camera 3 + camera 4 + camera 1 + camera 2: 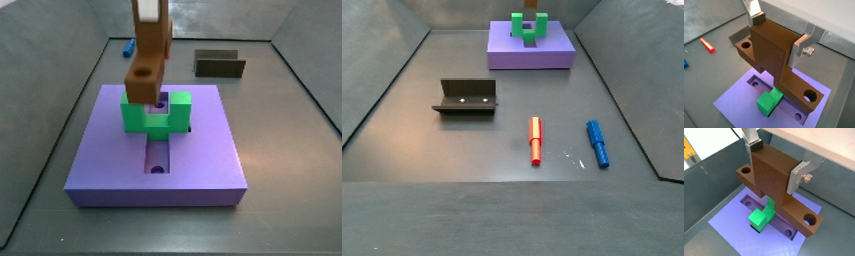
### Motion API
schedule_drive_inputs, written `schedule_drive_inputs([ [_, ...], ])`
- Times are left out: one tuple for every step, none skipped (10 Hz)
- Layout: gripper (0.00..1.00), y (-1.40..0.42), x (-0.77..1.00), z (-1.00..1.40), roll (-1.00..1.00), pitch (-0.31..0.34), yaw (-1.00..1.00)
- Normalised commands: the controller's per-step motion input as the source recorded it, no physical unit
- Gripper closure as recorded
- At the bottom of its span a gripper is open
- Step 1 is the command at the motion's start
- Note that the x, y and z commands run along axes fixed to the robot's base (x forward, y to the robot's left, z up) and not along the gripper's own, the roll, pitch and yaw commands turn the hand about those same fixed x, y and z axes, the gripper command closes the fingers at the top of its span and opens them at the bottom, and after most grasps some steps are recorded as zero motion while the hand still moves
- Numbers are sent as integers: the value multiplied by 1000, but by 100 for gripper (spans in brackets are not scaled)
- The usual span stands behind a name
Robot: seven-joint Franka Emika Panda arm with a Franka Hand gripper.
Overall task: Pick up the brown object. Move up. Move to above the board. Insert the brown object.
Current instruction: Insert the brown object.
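Note:
My gripper is shut on the brown object, a T-shaped block with a hole at each end of its crossbar. It grips the block's stem between both fingers in both wrist views. The purple board lies below, with a green U-shaped piece standing on it. In a side view the brown object hangs upright from the gripper. Its lower end is above the top of the green piece on the board. They do not touch.
The fixture stands on the floor away from the board. A red pen and a blue pen lie side by side on the floor. Grey walls enclose the floor.

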Motion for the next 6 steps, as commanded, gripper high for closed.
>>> schedule_drive_inputs([
  [100,-154,0,-494,1,-79,17],
  [100,-320,31,-309,107,0,0],
  [100,-380,126,-209,154,0,0],
  [100,-257,86,-249,207,0,29],
  [100,0,46,-180,234,1,100],
  [100,0,11,-120,246,0,203],
])
